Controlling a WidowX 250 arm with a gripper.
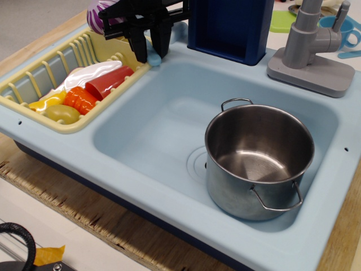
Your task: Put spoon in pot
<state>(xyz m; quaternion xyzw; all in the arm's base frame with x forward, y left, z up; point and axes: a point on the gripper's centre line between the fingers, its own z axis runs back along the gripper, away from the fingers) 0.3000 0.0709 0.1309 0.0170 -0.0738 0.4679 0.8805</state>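
Observation:
The spoon (154, 57) shows only as a bit of light-blue handle on the back corner of the yellow dish rack (34, 79), at the top left. Its bowl is hidden behind the gripper. My black gripper (150, 54) is over it with its two fingers closed in on the handle from both sides. The pot (258, 161) is shiny steel with two wire loop handles. It stands upright and empty in the right part of the light-blue sink basin (158, 130), well to the right of and nearer than the gripper.
The rack holds a glossy white piece (90, 74), a red cup (108, 82), an orange toy (79, 99) and yellow toys (59, 110). A dark-blue box (231, 25) stands behind the sink. A grey faucet (313, 48) stands at the back right. A purple toy (97, 14) lies behind the rack.

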